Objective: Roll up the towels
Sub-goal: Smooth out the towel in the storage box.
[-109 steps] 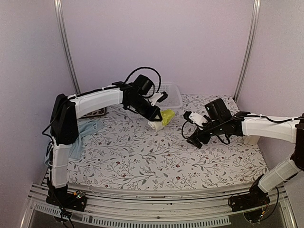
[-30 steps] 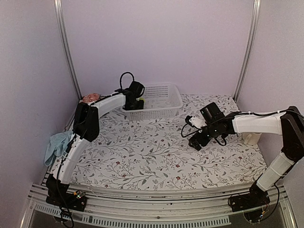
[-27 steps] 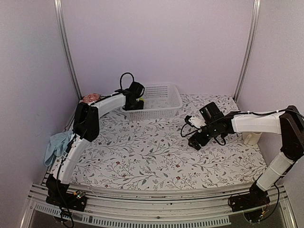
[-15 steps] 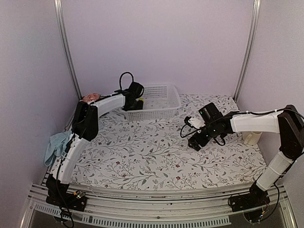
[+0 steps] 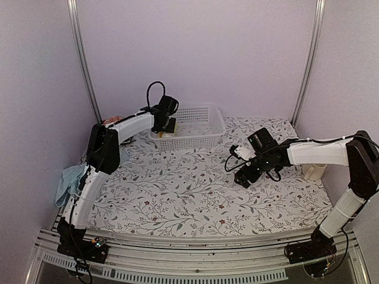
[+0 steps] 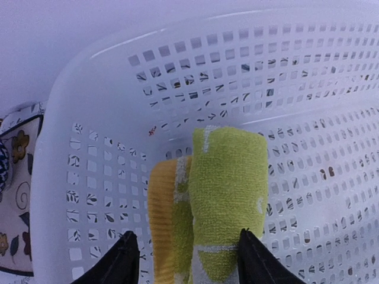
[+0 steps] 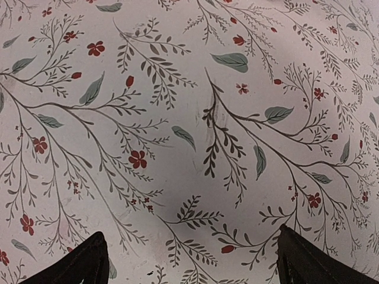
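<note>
a small bright yellow-green terry towel (image 6: pixel 228 195), rolled into a tight cylinder with a yellower layer showing along its left side, lies in the left end of a white perforated plastic basket (image 6: pixel 77 112), near the end wall. the left gripper (image 6: pixel 188 260) points down at it, one black fingertip on each side of the roll. the jaws stand partly apart, and it cannot be told whether they press the cloth or stand loose.

the step in hand looks like setting this finished roll down in the basket. to do it well, the jaws should spread clear of the nap on both sides and the wrist should rise straight up, so no terry loop snags and pulls the roll open.

the second towel, a pale light blue cloth (image 5: pixel 70 180), sits crumpled and unrolled at the table's left edge, well apart from the basket. it appears to be the work left to do.

the left arm stretches long toward the back left, wrist over the basket's left end. the right arm reaches in from the right, elbow bent. the right gripper (image 7: pixel 189 260) hangs low over the white tablecloth printed with leafy sprigs and red flowers (image 7: pixel 189 118), jaws spread wide and holding nothing.
</note>
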Tool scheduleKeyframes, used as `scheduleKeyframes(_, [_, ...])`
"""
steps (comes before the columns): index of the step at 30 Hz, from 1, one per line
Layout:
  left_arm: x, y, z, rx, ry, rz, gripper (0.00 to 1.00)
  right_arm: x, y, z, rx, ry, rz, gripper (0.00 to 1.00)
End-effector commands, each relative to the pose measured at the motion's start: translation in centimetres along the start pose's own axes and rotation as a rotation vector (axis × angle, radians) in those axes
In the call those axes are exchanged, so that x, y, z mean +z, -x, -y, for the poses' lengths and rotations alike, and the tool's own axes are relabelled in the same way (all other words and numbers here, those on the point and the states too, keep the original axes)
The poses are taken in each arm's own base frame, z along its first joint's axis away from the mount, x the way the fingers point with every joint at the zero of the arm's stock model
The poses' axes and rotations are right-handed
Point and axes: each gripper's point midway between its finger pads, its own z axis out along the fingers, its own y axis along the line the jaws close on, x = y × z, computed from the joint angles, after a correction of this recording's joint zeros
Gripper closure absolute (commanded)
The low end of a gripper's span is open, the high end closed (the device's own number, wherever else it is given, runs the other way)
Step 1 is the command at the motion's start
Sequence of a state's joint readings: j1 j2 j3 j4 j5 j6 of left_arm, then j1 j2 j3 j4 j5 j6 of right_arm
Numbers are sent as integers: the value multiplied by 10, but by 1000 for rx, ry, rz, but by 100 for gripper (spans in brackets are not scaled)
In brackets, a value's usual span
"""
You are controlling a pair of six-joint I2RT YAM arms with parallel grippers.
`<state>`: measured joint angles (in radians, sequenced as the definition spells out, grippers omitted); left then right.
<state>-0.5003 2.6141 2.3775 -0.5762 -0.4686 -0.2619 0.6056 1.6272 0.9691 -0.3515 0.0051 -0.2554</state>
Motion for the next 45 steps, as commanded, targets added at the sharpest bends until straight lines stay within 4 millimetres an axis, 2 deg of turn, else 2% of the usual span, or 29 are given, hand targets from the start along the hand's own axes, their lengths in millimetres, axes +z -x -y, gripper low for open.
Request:
scheduleKeyframes(1, [-8, 9, -7, 28, 41, 22, 43, -1, 6, 0, -7, 9, 16, 1])
scheduleKeyframes(7, [-4, 3, -10, 58, 63, 15, 48, -2, 7, -1, -5, 14, 17, 1])
scheduleKeyframes(9, [-3, 2, -10, 68, 69, 13, 54, -3, 8, -1, -5, 14, 18, 1])
scheduleKeyframes(13, [-2, 0, -16, 80, 101, 10, 60, -4, 7, -1, -3, 16, 17, 1])
scheduleKeyframes(21, [2, -7, -15, 83, 84, -15, 58, -7, 8, -1, -1, 13, 17, 1])
scheduleKeyframes(28, [18, -37, -28, 110, 135, -105, 58, -9, 11, -1, 1, 19, 23, 1])
scheduleKeyframes(32, [21, -43, -34, 120, 167, -115, 58, -10, 12, -1, 1, 22, 27, 1])
scheduleKeyframes(35, [19, -37, -34, 116, 175, -91, 58, -12, 11, -2, 1, 24, 27, 1])
scheduleKeyframes(38, [12, -20, -34, 104, 175, -45, 57, -14, 11, -2, 3, 21, 30, 1])
scheduleKeyframes(43, [-6, 11, -34, 93, 183, 38, 47, -14, 9, -2, 5, 24, 26, 1])
scheduleKeyframes(45, [-10, 18, -35, 92, 184, 55, 43, -16, 10, -1, 5, 20, 29, 1])
